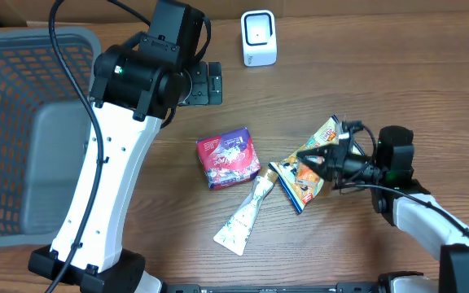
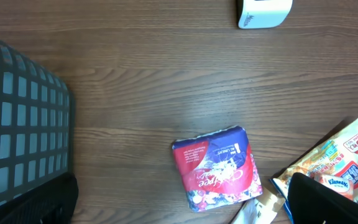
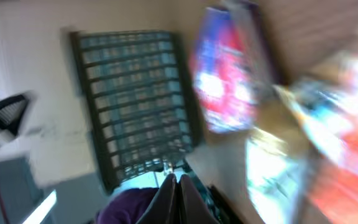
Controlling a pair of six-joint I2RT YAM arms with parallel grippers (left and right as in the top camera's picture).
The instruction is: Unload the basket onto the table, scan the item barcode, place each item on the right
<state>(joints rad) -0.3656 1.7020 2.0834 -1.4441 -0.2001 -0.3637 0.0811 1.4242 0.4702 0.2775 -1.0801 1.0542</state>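
The snack packet (image 1: pixel 304 185) lay on the desk (image 1: pixel 365 73), right of centre, tilted on a diagonal with its orange and blue print facing up. The right gripper (image 1: pixel 306 157) sat directly over the packet's middle, reaching in from the right side. Its jaws were pressed together. The right wrist view was badly blurred, so I could not tell whether the fingertips (image 3: pixel 176 186) pinched the wrapper or only hovered above it. The packet (image 2: pixel 334 158) also showed at the right edge of the left wrist view.

The left gripper (image 1: pixel 208 84) hung above bare desk near the far edge, well apart from the snack packet. Its jaws were spread wide and gripped nothing.

The white scanner (image 1: pixel 259 38) stood upright at the far edge, just right of the left gripper and well away from the snack packet.

A red and purple packet (image 1: pixel 228 159) lay at the centre of the desk, just left of the snack packet. A white tube (image 1: pixel 245 216) lay slanted in front of it, its upper end touching the snack packet's near corner.

The grey mesh basket (image 1: pixel 6 49) stood at the far left, with the left arm crossing above its right rim. Both packets and the tube lay on the desk, outside the basket.
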